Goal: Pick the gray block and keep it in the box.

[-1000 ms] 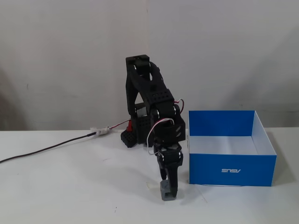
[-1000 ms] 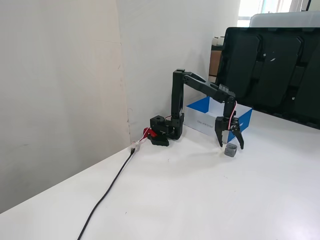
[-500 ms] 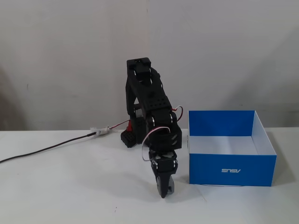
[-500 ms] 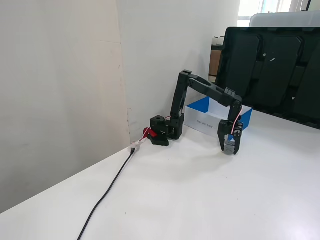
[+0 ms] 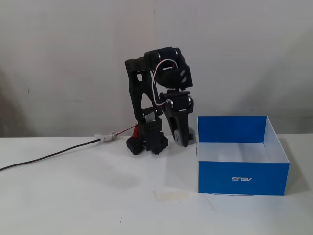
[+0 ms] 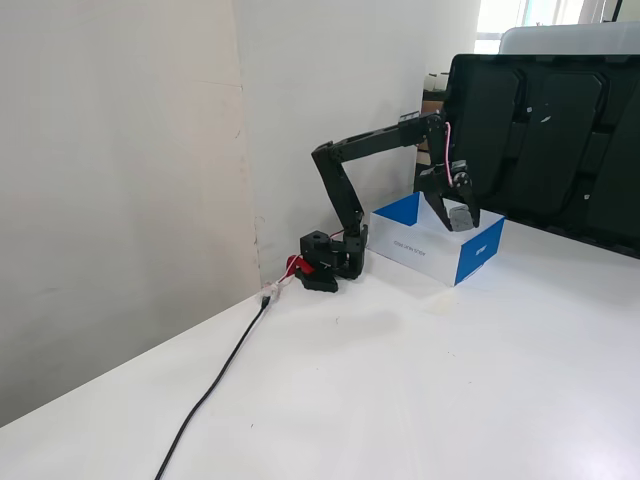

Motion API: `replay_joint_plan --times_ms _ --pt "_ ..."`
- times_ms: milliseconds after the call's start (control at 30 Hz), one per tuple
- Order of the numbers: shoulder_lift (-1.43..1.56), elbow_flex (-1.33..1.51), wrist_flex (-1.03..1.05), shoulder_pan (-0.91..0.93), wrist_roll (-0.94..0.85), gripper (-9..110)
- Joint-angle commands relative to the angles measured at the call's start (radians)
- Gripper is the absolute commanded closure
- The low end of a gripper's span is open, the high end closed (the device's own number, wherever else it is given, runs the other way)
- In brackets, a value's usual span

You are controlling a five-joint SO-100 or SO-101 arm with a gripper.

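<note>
My black gripper [image 5: 185,141] points down, shut on the gray block [image 5: 191,136], which shows as a small dull-gray piece between the fingers. In this fixed view the gripper hangs just left of the back-left corner of the blue box [image 5: 242,177], which is white inside with a white logo on its front. In the other fixed view the gripper [image 6: 457,222] with the gray block [image 6: 461,216] stands in front of the box [image 6: 475,256] at the height of its rim. The block is not over the opening but beside the wall.
The arm's black base [image 5: 148,142] stands left of the box. A black cable [image 5: 49,156] with a white connector runs left across the white table. A strip of tape [image 5: 170,195] lies on the table. A large black panel [image 6: 550,140] stands behind the box.
</note>
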Motion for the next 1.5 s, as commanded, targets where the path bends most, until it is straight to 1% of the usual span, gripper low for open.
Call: replay_joint_plan --times_ms 0,133,200,300,400,467,500,533,600,667,733,800,900,967,1167,1233,1467 --pt "0.100 -0.011 0.005 -0.084 0.008 101" --pt "0.127 0.064 -0.003 -0.282 0.008 101" --pt "0.156 0.143 -0.043 -0.365 0.008 101" --pt "0.222 0.256 -0.153 -0.454 0.008 101" --pt "0.227 0.308 -0.212 -0.505 0.009 101" --pt "0.227 0.341 -0.244 -0.509 0.011 78" --pt "0.227 0.357 -0.258 -0.509 0.011 69" --pt "0.227 0.368 -0.270 -0.506 0.011 65" --pt "0.232 0.370 -0.279 -0.489 0.011 66" --pt "0.258 0.354 -0.278 -0.442 0.012 69" --pt "0.288 0.336 -0.261 -0.362 0.014 77" --pt "0.293 0.310 -0.224 -0.287 0.014 81" --pt "0.293 0.281 -0.212 -0.117 0.014 96" --pt "0.293 0.272 -0.201 -0.020 0.005 101" --pt "0.282 0.293 -0.233 0.230 -0.005 101" --pt "0.301 0.339 -0.276 0.307 -0.012 101" --pt "0.489 0.644 -0.472 0.495 -0.146 101"
